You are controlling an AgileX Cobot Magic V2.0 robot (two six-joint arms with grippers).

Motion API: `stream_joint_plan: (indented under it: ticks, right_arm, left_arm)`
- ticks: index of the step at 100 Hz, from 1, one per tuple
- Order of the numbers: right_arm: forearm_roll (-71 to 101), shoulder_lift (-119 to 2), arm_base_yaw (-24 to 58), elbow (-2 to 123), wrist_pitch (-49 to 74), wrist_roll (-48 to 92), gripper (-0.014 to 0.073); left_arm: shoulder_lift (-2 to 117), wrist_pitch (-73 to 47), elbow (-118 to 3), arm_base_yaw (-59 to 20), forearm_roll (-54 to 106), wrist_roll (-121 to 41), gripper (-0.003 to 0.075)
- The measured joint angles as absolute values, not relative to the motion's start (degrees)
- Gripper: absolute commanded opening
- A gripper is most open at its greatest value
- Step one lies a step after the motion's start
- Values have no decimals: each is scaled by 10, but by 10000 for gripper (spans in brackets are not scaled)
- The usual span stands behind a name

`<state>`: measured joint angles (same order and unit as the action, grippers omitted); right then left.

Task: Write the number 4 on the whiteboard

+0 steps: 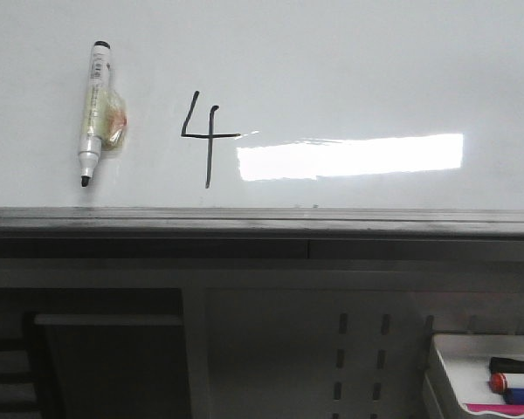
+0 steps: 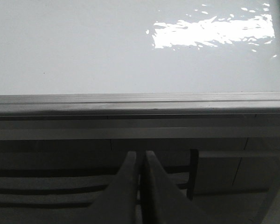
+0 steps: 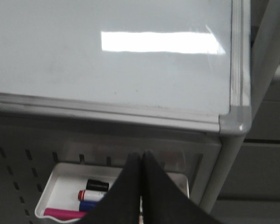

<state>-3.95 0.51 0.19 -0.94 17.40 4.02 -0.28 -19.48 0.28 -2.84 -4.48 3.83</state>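
Whiteboard [image 1: 375,70]: a large glossy white surface with a grey frame along its near edge, carrying a bright rectangular glare at about 3 o'clock of the digit.
Number 4 [image 1: 206,135]: thin black strokes, open at the top, sitting left of centre on the board; it looks complete, so the writing seems done.
Long axis of the digit: its tall stroke runs 12 to 6 o'clock.
Black marker [image 1: 93,112]: lies on the board at 9 o'clock of the digit, apart from it, cap end at 12 o'clock and tip at 6 o'clock, with a yellowish blob against its side.
Left tool [image 2: 141,161]: fingers pressed together, holding nothing, below the board's near frame; board lies toward 12 o'clock.
Right tool [image 3: 141,161]: fingers pressed together, empty, by the board's right corner, above a small white tray [image 3: 60,184] of markers.
Nearer arm: judged the left, since digit and marker sit on the left half.
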Motion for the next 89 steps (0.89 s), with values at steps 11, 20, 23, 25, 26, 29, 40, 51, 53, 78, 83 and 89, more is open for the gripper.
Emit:
stream_joint_plan:
  ticks: [11,20,23,25,26,29,40,51,53,78,83,89]
  right_arm:
    - [-41,5,2,-9,186,35,-64]
    - [-41,5,2,-9,186,34,-64]
    - [-41,5,2,-9,186,34,-64]
    - [-41,5,2,-9,186,34,-64]
    - [-41,5,2,-9,186,34,-64]
    - [-41,5,2,-9,186,34,-64]
    - [-41,5,2,-9,187,34,-64]
    - [-41,5,2,-9,187,34,-64]
    - [-41,5,2,-9,187,33,-64]
    - [-41,5,2,-9,187,33,-64]
    - [-41,5,2,-9,187,33,-64]
    - [-41,5,2,-9,187,33,-64]
  left_arm:
    - [-3,-195,3,-28,-45,38,-20]
    - [-3,-195,3,-28,-45,38,-20]
    - [-3,-195,3,-28,-45,38,-20]
    - [-3,-195,3,-28,-45,38,-20]
    - [-3,-195,3,-28,-45,38,-20]
    - [-3,-195,3,-28,-45,38,-20]
    - [-3,-195,3,-28,-45,38,-20]
    - [-3,-195,3,-28,-45,38,-20]
    - [-3,-195,3,-28,-45,38,-20]
    - [-3,-195,3,-28,-45,38,-20]
    - [-3,-195,3,-28,-45,38,-20]
    - [-3,-195,3,-28,-45,38,-20]
